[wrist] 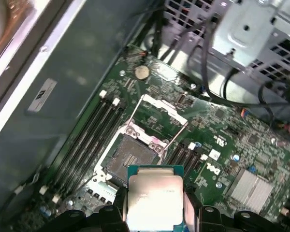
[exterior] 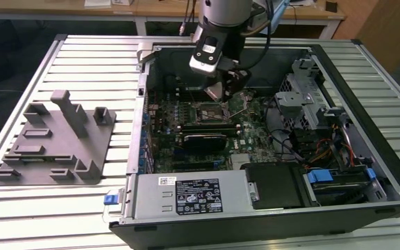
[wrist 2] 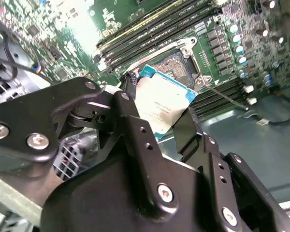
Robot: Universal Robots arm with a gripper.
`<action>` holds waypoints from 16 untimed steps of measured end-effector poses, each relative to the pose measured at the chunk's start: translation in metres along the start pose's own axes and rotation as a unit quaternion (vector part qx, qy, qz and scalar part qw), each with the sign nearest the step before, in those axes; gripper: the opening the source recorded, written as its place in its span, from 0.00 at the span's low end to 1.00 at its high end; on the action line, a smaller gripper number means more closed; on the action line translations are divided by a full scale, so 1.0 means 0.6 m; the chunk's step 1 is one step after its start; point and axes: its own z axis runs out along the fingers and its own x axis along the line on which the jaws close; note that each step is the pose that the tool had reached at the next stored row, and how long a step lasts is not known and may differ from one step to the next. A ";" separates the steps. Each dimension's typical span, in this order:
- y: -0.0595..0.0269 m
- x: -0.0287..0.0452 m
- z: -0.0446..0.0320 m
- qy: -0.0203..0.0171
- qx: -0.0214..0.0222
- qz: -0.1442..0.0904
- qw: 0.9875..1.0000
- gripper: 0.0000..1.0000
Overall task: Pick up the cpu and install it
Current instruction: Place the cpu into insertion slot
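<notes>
Cpu [wrist: 155,200] held over the motherboard [wrist: 232,140], first wrist view. The hand [exterior: 224,94] is clamped on two opposite edges of the chip, with its pale lid facing up. The chip hangs inside the case [exterior: 366,156], just short of the open socket [wrist: 131,158] and apart from it. Whether it lies level with the board cannot be told. The socket's frame [wrist: 157,121] is swung back, leaving the dark pin field bare. Done well, the step probably calls for centring the chip over the socket, squaring its edges with the socket walls, matching the keyed corner, and descending straight and slowly with no sideways slide. A skewed or dragged chip could bend pins.
</notes>
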 end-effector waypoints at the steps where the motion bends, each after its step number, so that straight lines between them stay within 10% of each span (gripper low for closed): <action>1: 0.000 0.000 0.000 -0.001 0.000 0.010 1.000 0.54; 9: 0.000 0.000 0.003 -0.005 0.000 0.081 0.997 0.54; 16: -0.001 0.000 0.009 -0.009 -0.001 0.145 0.989 0.54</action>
